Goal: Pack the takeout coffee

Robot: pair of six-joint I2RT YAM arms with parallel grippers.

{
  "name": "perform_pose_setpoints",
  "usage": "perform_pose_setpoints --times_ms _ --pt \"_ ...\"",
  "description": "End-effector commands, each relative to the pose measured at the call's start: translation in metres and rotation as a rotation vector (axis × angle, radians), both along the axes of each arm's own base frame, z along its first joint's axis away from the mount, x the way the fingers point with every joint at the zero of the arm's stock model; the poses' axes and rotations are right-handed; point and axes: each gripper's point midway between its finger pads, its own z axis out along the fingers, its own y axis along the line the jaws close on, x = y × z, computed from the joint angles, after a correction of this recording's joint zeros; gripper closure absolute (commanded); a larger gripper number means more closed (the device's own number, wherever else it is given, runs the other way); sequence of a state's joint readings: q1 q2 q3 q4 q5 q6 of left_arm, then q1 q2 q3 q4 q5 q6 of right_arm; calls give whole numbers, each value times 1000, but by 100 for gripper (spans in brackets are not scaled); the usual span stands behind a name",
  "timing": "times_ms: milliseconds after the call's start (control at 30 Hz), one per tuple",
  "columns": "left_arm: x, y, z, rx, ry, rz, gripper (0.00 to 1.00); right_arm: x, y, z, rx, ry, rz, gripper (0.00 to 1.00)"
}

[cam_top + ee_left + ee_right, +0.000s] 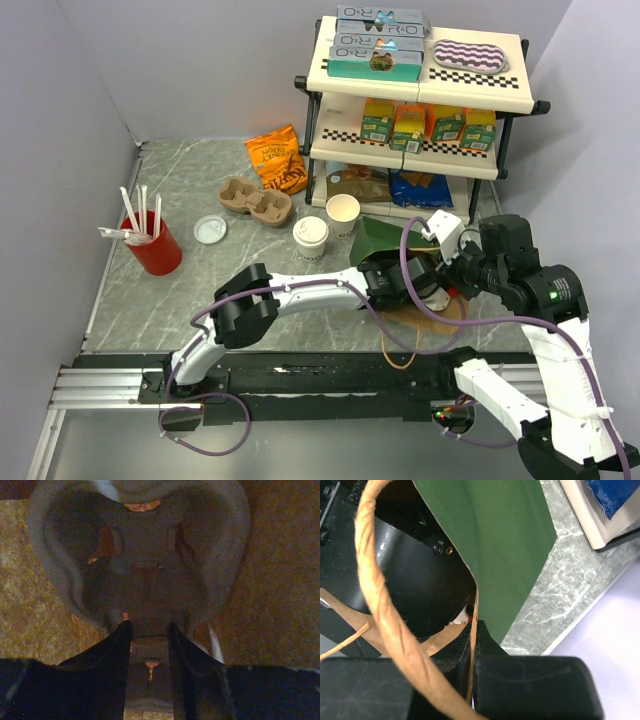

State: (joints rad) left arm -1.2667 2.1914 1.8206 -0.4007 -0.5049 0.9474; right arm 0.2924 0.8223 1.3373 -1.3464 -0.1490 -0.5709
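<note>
Green paper bag (385,242), right of centre: my right gripper (472,641) is pinched on its rim. My left gripper (147,628) is inside, astride a pulp tray (145,570); whether it grips, I cannot tell. The lidded takeout coffee (310,238) stands mid-frame, unpacked; I judge the next move needs an upright pick.

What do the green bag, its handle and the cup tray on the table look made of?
Green bag: matte paper, likely kraft, brown inside. Handle: twisted paper cord, spiral strands showing. Cup tray: probably moulded pulp, dull brown, soft rounded wells.
</note>
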Motion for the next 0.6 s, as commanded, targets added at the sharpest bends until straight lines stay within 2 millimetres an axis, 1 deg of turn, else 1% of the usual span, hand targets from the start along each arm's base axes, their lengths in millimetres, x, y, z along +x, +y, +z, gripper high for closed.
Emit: perform_pose_setpoints --times_ms 0,33,100,200,400,433,500,567 --pt "23 1 4 -56 -16 91 99 -54 -1 -14 25 195 21 100" --pt "27 -2 10 -85 -10 100 99 -55 1 -13 34 198 19 100" --pt "30 -5 16 -125 -1 116 99 -56 3 -14 46 209 20 100" --pt "45 -4 24 -163 -40 144 99 -58 3 -17 46 219 18 100" --pt "61 -4 17 -153 -61 153 99 -60 2 -18 48 215 21 100" --pt "61 -4 12 -139 -61 151 99 -60 3 -19 49 219 20 100" --pt "62 -3 8 -112 -71 144 99 -60 4 -19 53 226 17 100" --pt "59 -1 1 -74 -52 128 99 -59 5 -17 58 227 13 100"
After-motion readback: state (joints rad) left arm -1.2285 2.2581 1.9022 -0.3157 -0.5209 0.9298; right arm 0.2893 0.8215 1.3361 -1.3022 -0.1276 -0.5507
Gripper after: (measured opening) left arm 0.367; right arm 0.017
